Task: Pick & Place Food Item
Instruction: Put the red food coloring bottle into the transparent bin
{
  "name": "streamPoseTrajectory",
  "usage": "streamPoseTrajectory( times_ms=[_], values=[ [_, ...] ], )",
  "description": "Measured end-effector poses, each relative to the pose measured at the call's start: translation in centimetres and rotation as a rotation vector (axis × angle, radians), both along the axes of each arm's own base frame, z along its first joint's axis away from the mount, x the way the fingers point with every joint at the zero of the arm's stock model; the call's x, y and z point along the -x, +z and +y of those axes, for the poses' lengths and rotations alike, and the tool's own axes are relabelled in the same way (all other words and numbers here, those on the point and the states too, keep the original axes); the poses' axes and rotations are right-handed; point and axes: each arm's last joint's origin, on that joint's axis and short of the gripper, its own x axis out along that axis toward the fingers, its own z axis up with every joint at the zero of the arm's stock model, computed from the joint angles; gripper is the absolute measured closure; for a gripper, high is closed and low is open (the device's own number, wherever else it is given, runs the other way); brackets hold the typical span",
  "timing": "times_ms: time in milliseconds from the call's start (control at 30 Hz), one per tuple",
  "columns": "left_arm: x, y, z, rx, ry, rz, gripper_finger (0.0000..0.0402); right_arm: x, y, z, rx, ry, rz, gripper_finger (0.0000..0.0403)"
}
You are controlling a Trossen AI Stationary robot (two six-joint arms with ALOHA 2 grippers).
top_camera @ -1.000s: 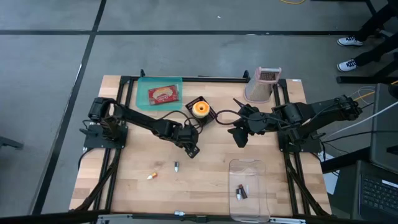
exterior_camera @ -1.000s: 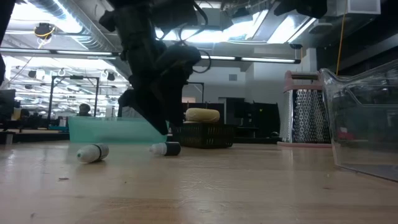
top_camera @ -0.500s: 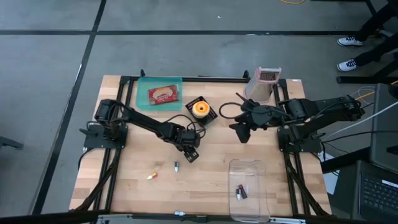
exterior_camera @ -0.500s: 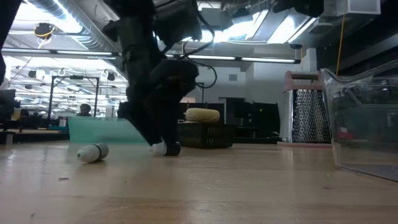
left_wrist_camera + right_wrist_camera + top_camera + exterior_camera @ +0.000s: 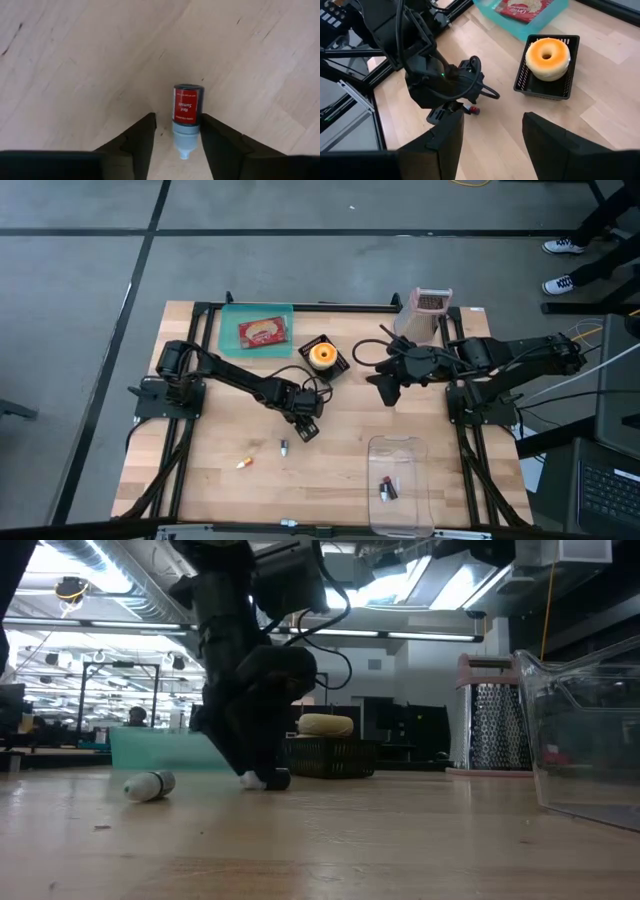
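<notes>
A small bottle (image 5: 188, 107) with a red label lies on its side on the wooden table, its pale tip toward my left gripper (image 5: 177, 145). That gripper is open and points steeply down, low over the table's middle (image 5: 306, 428), one finger on each side of the bottle. The bottle shows as a red bit (image 5: 474, 110) at those fingertips in the right wrist view. My right gripper (image 5: 386, 393) is open and hangs in the air, right of the donut basket (image 5: 322, 358). My left gripper comes from above with its fingers along the bottle's two long sides. One finger (image 5: 212, 137) stands right at the bottle's side (image 5: 201, 112), and I cannot tell whether it touches. The other finger (image 5: 145, 135) is clear of the bottle, which lies flat on the table.
Two more small bottles (image 5: 283, 447) (image 5: 244, 463) lie nearer the front edge. A clear container (image 5: 398, 480) at the front right holds a dark bottle (image 5: 386, 490). At the back stand a teal tray (image 5: 232, 315) with a red packet (image 5: 262, 332) and a grater (image 5: 422, 315).
My left gripper has sunk toward the table and a little toward the near edge, until its fingertips reach the tabletop. The two bottles lying in front have not moved.
</notes>
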Motion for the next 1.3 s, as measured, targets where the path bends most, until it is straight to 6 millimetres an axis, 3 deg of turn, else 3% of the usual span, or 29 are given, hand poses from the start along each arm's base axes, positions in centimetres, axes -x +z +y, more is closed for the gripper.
streamPoseTrajectory(
  times_ms=[300, 433, 500, 600, 767, 933, 1033, 1100, 1200, 1300],
  values=[
    [-0.4, 0.5, 0.9, 0.047, 0.011, -0.063, 0.0325, -0.8, 1.1, 0.1, 0.014, 0.009, -0.140, 0.0204],
    [-1.8, 2.0, 2.1, 0.096, 0.016, -0.252, 0.0338, -1.3, 3.3, 0.2, 0.053, 0.039, -0.322, 0.0204],
    [-2.4, 3.7, 2.8, 0.126, 0.002, -0.376, 0.0334, -0.9, 5.1, 0.0, 0.099, 0.042, -0.410, 0.0204],
    [-3.8, 5.8, 3.7, 0.176, -0.012, -0.600, 0.0330, 0.8, 8.4, -0.3, 0.175, 0.046, -0.536, 0.0204],
    [-5.4, 10.2, 4.1, 0.222, -0.097, -1.031, 0.0337, 5.6, 13.6, -0.8, 0.288, 0.051, -0.712, 0.0204],
    [-6.9, 14.5, 3.9, 0.172, -0.237, -1.203, 0.0337, 10.5, 16.5, -1.1, 0.359, 0.081, -0.844, 0.0204],
    [-8.1, 17.0, 3.7, 0.130, -0.327, -1.251, 0.0337, 12.5, 16.6, -1.2, 0.359, 0.089, -0.872, 0.0204],
    [-8.9, 18.2, 3.5, 0.114, -0.375, -1.272, 0.0337, 12.7, 15.6, -0.9, 0.360, 0.083, -0.844, 0.0204],
    [-10.0, 20.1, 3.5, 0.093, -0.445, -1.326, 0.0337, 12.2, 13.0, -0.3, 0.384, 0.036, -0.752, 0.0204],
    [-11.1, 20.8, 3.6, 0.124, -0.496, -1.323, 0.0337, 12.1, 10.1, -0.2, 0.366, -0.024, -0.692, 0.0204]
  ],
)
